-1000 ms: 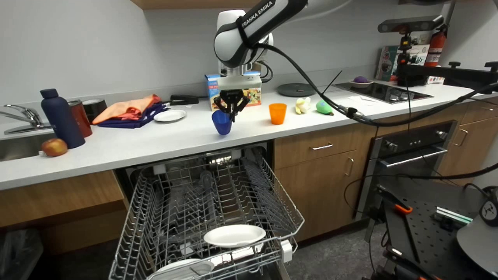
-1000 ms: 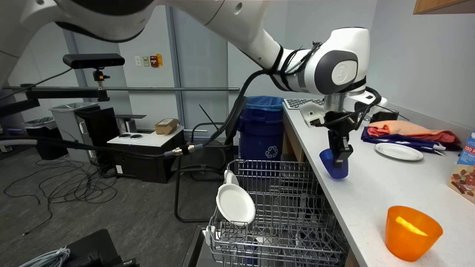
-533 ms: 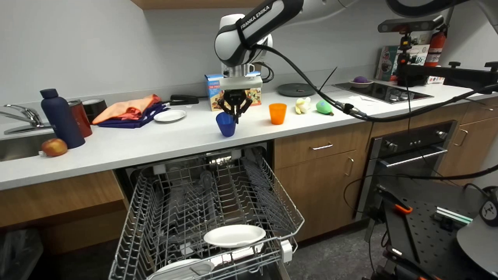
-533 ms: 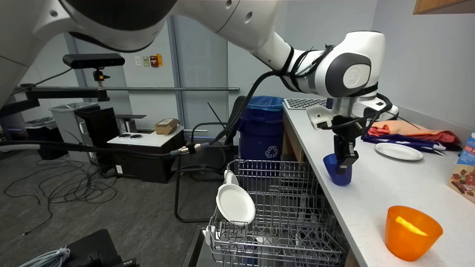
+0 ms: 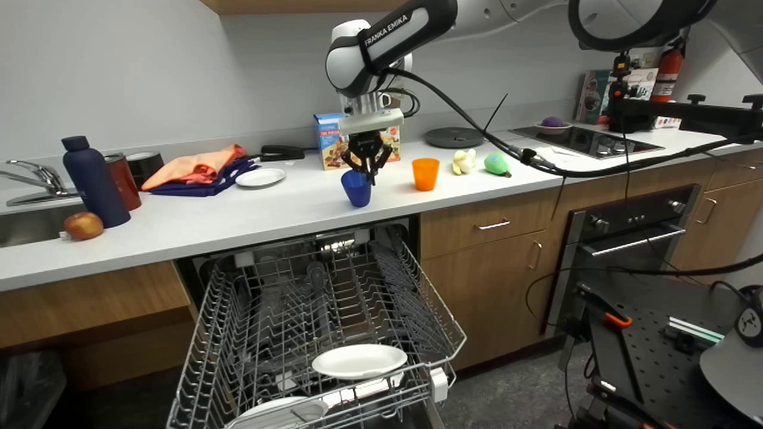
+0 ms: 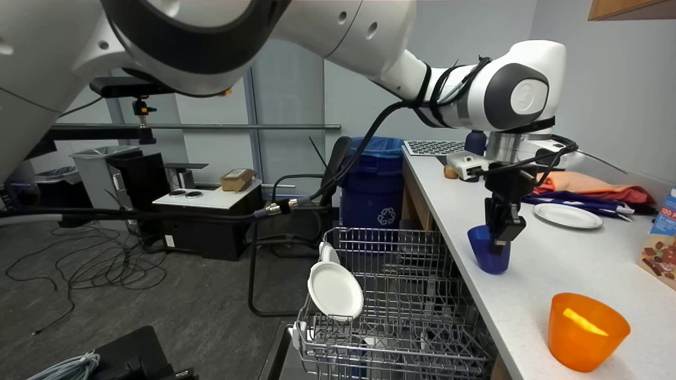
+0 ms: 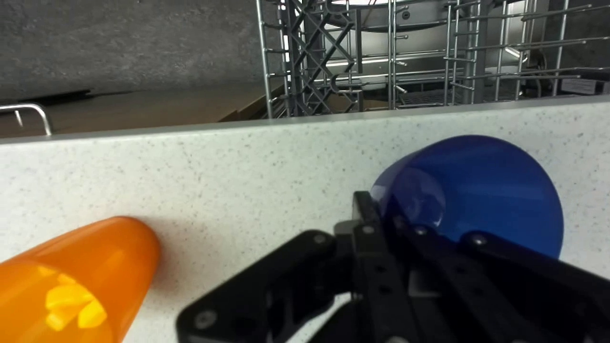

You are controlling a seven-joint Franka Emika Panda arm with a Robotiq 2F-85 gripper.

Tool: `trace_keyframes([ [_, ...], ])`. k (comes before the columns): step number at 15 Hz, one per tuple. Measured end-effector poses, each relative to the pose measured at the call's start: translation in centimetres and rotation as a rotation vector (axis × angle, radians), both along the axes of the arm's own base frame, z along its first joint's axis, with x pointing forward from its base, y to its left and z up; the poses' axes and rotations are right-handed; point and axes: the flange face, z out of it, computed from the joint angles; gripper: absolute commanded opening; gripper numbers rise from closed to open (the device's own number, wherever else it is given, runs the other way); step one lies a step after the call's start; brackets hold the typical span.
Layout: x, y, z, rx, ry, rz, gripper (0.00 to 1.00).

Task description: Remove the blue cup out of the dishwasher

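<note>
- My pincer (image 7: 382, 215) is clamped on the side wall of the blue cup (image 7: 481, 190).
- It's out of the dishwasher (image 5: 319, 280), over the bench (image 7: 267, 162); I can't tell if its base touches.
- Orange cup (image 7: 114, 262) on the bench, apart from it.
- White plates (image 5: 359, 361) in the pulled-out rack (image 5: 408, 298), at the front.

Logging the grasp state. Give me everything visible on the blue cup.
The blue cup is plain, no handle visible, tapering from a round open mouth to a narrower base. It looks like thin, smooth plastic. Its mouth faces up, somewhat tilted. The claw is shut on its wall, one finger outside, one inside. The cup is out of the dishwasher rack, over the countertop near the front edge; whether its base touches is unclear.
</note>
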Motion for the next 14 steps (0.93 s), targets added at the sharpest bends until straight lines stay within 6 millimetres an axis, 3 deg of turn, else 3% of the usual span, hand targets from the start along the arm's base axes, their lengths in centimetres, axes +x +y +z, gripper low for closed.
trace_keyframes([
  [2, 0.2, -0.6, 0.0, -0.004, 0.010, -0.004, 0.02],
  [4, 0.3, -1.2, 0.0, -0.007, 0.015, -0.008, 0.34],
  [11, 0.3, -2.6, -3.9, -0.033, 0.071, -0.008, 0.86],
  [13, 0.4, -2.7, -4.2, -0.042, 0.075, -0.003, 1.00],
  [14, 0.5, -2.6, -4.1, -0.049, 0.073, 0.001, 1.00],
])
